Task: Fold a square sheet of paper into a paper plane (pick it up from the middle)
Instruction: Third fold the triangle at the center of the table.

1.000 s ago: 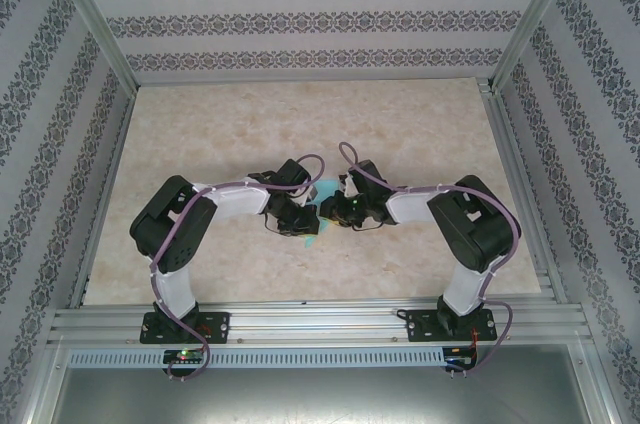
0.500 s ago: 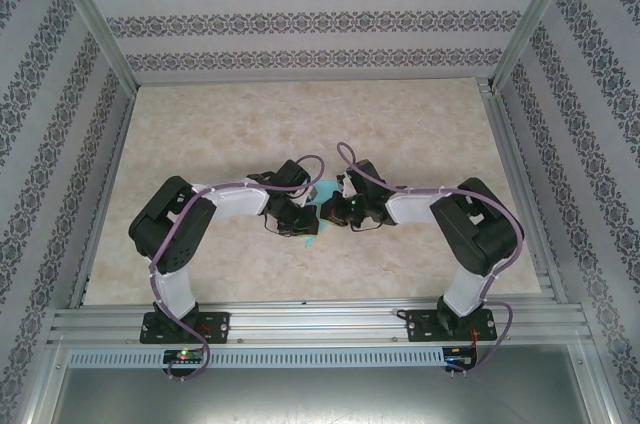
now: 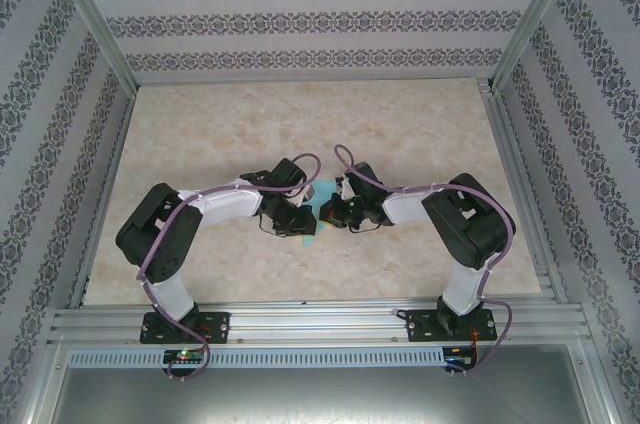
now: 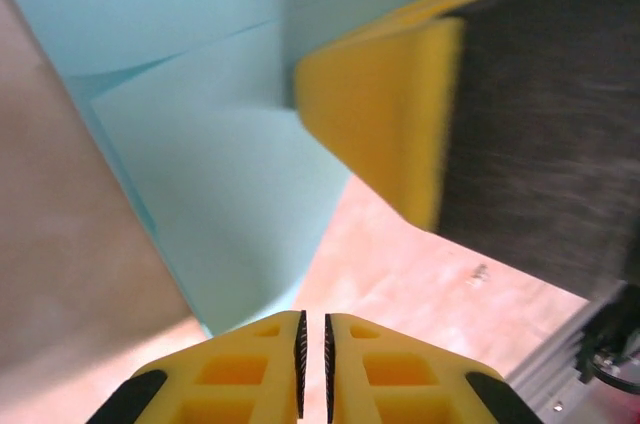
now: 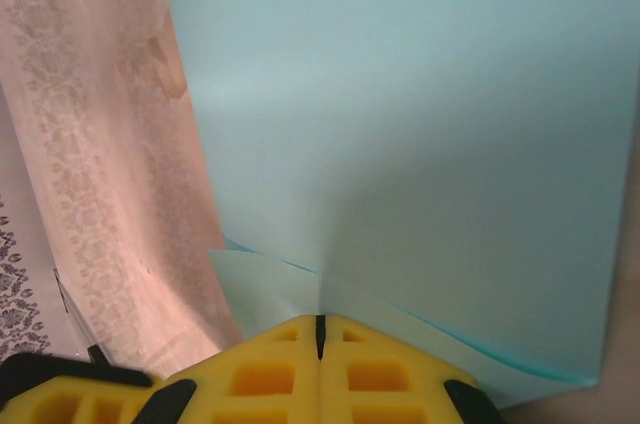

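The turquoise sheet of paper (image 3: 318, 212) is folded into overlapping layers and lies between the two grippers at the table's middle. In the right wrist view the paper (image 5: 420, 124) fans out from my right gripper (image 5: 320, 329), which is shut on its lower edge. In the left wrist view the paper (image 4: 220, 144) narrows to a point just ahead of my left gripper (image 4: 312, 344). Its jaws stand a thin slit apart with only table showing between them. A yellow finger of the right gripper (image 4: 385, 114) presses against the sheet. From above, the left gripper (image 3: 300, 216) and right gripper (image 3: 332, 212) nearly touch.
The beige marbled table (image 3: 300, 124) stretches behind the arms. Patterned walls and aluminium frame posts (image 3: 90, 14) enclose it on three sides. An aluminium rail (image 3: 320, 322) runs along the near edge where the arm bases are bolted.
My right gripper has shut on the paper. The left jaws have parted a little and no longer pinch the sheet. The left arm's elbow has swung down and to the left.
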You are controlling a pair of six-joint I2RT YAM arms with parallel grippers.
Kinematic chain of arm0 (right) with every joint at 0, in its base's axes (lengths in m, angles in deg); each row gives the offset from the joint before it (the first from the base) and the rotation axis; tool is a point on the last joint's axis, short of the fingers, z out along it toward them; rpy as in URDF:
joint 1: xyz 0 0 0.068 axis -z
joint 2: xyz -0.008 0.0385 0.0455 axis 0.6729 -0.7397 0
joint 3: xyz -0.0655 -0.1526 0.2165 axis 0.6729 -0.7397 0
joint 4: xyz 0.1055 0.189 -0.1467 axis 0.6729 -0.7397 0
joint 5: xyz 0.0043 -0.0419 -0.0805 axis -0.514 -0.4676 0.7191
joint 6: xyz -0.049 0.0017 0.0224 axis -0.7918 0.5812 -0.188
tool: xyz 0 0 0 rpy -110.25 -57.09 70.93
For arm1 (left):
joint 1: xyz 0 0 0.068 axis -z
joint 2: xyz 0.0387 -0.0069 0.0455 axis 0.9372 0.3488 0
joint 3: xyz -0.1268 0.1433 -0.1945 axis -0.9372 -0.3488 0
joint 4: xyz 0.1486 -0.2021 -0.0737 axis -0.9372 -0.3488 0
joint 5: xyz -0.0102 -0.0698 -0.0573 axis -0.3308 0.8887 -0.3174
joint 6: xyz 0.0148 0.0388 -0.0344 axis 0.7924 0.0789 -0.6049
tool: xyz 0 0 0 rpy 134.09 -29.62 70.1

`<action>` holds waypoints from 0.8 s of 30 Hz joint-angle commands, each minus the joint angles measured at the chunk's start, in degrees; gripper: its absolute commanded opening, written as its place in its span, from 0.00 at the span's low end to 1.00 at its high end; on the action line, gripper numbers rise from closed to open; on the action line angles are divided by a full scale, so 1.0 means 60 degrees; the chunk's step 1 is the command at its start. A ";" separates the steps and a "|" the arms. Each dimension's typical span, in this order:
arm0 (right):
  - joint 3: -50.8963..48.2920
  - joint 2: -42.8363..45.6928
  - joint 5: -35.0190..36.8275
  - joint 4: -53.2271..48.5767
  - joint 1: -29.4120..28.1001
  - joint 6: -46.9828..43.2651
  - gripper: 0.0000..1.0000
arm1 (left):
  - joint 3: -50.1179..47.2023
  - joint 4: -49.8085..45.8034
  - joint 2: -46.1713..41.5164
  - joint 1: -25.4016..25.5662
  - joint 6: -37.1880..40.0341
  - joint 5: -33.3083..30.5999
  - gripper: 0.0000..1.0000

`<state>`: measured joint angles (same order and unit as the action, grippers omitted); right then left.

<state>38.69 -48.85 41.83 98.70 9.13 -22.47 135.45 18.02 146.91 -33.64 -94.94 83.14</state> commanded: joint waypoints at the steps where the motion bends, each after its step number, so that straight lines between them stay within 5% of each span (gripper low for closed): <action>1: -0.0160 -0.0328 0.0693 -0.0599 -0.0038 -0.0184 0.03 | 0.0197 -0.0003 -0.0230 0.0037 -0.0135 0.0678 0.18; 12: -0.0122 -0.0403 0.0695 -0.0763 -0.0025 -0.0285 0.03 | -0.0196 -0.0051 0.0925 0.0030 -0.0272 0.0367 0.15; 24: -0.0032 -0.0430 0.0815 -0.1233 0.0004 -0.0593 0.04 | -0.1731 -0.0298 0.0027 0.0008 -0.0688 0.0031 0.13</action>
<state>39.15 -48.85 41.85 97.37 9.04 -24.06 128.76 23.05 147.65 -33.68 -97.56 86.13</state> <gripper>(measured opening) 0.055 0.130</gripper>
